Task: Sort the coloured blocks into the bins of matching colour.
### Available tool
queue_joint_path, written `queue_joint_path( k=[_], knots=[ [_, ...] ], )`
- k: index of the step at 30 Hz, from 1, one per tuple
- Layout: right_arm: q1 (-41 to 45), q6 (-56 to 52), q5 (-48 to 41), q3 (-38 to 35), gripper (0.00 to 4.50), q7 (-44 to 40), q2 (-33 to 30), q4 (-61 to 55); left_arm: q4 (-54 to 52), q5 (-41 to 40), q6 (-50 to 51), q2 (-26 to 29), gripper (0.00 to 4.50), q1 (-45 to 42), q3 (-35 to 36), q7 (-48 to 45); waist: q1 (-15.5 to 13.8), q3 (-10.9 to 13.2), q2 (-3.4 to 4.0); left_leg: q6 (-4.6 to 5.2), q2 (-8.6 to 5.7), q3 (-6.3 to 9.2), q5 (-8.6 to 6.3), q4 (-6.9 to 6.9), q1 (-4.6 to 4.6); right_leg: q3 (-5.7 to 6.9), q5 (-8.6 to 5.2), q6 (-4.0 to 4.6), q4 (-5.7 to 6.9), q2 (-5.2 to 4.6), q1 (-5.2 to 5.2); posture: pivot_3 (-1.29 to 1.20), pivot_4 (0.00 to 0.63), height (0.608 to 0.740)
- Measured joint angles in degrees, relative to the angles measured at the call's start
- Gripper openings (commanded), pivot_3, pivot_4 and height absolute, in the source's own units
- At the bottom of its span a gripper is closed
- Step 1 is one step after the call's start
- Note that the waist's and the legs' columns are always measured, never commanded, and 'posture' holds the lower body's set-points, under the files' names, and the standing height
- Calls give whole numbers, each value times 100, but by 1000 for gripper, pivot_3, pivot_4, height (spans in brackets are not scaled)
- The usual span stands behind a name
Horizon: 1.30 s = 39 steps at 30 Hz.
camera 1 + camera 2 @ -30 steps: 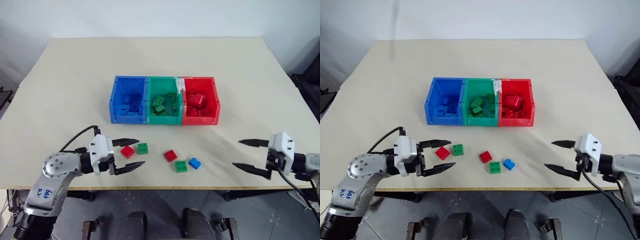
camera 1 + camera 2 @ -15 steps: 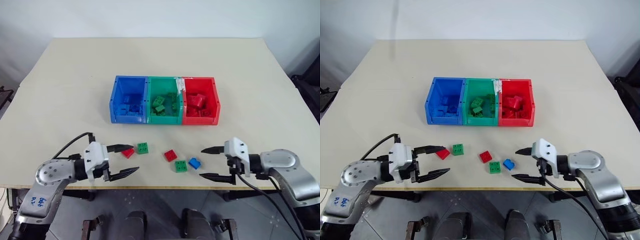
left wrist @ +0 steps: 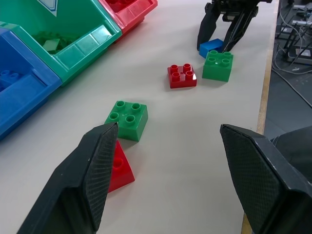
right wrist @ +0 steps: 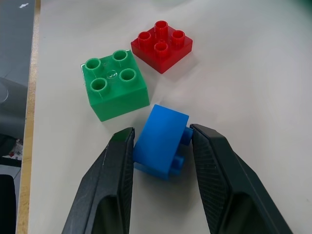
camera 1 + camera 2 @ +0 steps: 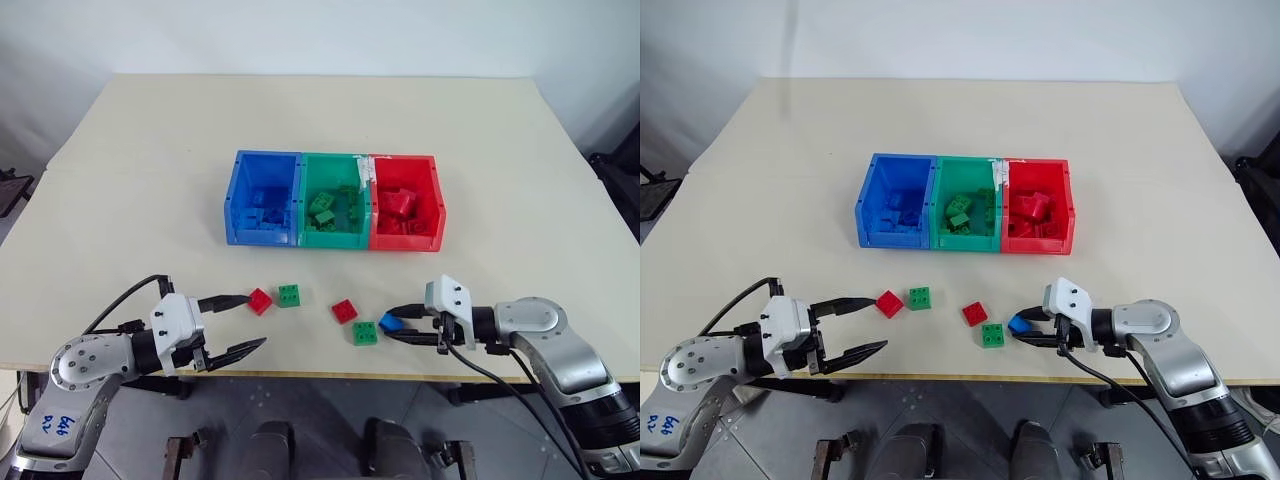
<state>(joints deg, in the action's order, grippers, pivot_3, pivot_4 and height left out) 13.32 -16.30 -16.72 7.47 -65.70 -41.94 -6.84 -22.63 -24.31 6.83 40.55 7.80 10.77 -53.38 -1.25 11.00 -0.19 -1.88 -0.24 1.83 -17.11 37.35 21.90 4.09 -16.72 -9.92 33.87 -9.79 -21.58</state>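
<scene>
My right gripper point(image 5: 397, 327) is shut on a blue block point(image 5: 390, 322) low over the table near its front edge. The wrist view shows the blue block point(image 4: 161, 139) tipped on its side between both fingers. Beside it lie a green block point(image 5: 365, 333) and a red block point(image 5: 344, 310). Further left are another green block point(image 5: 289, 295) and another red block point(image 5: 260, 300). My left gripper point(image 5: 243, 324) stands open just left of that red block point(image 3: 119, 168), with nothing between its fingers. Further back stand the blue bin point(image 5: 260, 238), green bin point(image 5: 333, 241) and red bin point(image 5: 405, 244), each holding blocks of its colour.
The bins sit in a joined row at the middle of the beige table point(image 5: 140, 170), with bare tabletop around them. The loose blocks lie close to the table's front edge point(image 5: 320, 376). Black cables trail from both arms.
My right gripper swung in leftward from the right side of the table and closed on the blue block. The left gripper drew back a little towards the left and stays open.
</scene>
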Motion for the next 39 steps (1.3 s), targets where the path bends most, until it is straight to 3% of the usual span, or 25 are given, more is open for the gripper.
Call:
queue_joint_path(
  k=[3, 6, 10, 13, 16, 19, 24, 28, 32, 39],
  knots=[
    [261, -78, -222, -121, 1392, -104, 5, 84, -15, -39, 3, -20, 3547, 135, 250, 123, 12, 1, 1, 0, 1, -1, 0, 0, 0, 0, 0, 0, 0, 0, -1, 0, 150, 740],
    [1331, -561, -615, -278, 1392, 30, 396, 168, -92, -141, 26, -194, 3547, 329, 637, 376, 134, 2, 3, -7, 15, -3, 0, -1, -3, -3, 3, 9, 3, 15, -3, 0, 150, 740],
    [2931, -1072, -656, -85, 1392, 749, 1619, 506, -203, -227, 31, -427, 3547, 862, 1144, 669, 253, 1, 2, -25, 32, 0, -3, -18, -10, -5, -4, 34, 20, 32, -21, 0, 150, 740],
    [3505, -1028, -323, 290, 1392, 1272, 2370, 1034, -256, -227, 15, -544, 3547, 1150, 1295, 784, 234, -2, -3, -24, 28, 1, -6, -12, 20, -5, -6, 39, 32, 31, -54, 0, 150, 740],
    [4256, -445, 337, 517, 1392, 2133, 3348, 2354, -324, -201, -7, -685, 3547, 1390, 1402, 945, 293, -5, -10, -25, 25, -26, -7, 0, 43, -25, -5, 41, 68, 27, -104, 0, 150, 740],
    [4965, 139, 916, 773, 1392, 2735, 3910, 3515, -445, -187, -65, -748, 3547, 1426, 1407, 1033, 301, -5, -10, -30, 29, -27, -4, -5, 39, -25, -12, 54, 92, 27, -115, 0, 150, 740],
    [5394, 376, 1110, 716, 3059, 2939, 4374, 4759, -503, -107, -71, -795, 3547, 1520, 1394, 1123, 303, -7, -13, -30, 30, -30, -6, -8, 38, -25, -12, 55, 92, 27, -117, 0, 150, 740],
    [5359, 598, 1151, 624, 4463, 2871, 4311, 4843, -559, -91, -73, -788, 3547, 1504, 1386, 1130, 303, -7, -13, -30, 30, -34, -7, -9, 39, -28, -13, 56, 93, 27, -120, 0, 150, 740],
    [4759, 726, 983, 486, 4486, 2311, 3727, 3822, -552, -90, -49, -700, 3547, 1278, 1260, 1068, 267, -9, -16, -26, 30, -34, -9, -6, 40, -28, -13, 56, 93, 27, -119, 0, 150, 740],
    [2579, 706, -76, 16, 4486, 271, 1773, 1345, -252, -44, 46, -321, 3547, 307, 474, 607, 263, -9, -16, -23, 32, -51, -10, -9, 33, -33, -12, 54, 87, 28, -115, 0, 150, 740]
  ],
)
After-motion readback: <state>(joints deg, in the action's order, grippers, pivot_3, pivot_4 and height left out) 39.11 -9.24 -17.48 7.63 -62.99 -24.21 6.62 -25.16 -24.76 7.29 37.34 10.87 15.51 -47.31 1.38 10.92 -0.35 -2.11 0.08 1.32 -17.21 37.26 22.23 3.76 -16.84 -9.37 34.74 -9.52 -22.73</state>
